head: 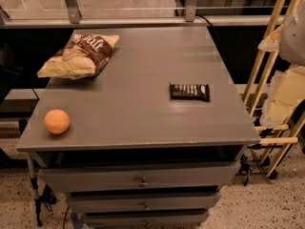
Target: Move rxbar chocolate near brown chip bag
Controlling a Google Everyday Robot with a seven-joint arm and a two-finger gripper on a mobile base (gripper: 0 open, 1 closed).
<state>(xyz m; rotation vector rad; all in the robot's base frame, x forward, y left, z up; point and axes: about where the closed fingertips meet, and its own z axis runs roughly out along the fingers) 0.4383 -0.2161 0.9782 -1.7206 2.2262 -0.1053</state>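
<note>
Rxbar chocolate point(189, 91) run. End effector: at the right edge of the frame, but spread or pressed together cannot be told. Rxbar chocolate lies flat on the grey bench point(138, 75), right of centre. Brown chip bag point(78, 55) lies well apart from it, far-left. Orange point(57, 121) sits well apart, near-left, by the front edge.

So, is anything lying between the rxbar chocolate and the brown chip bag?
Nothing visible: bare tabletop runs from the rxbar chocolate to the brown chip bag. The orange sits at the front-left corner, off that line. The hand is in view at the right edge.
</note>
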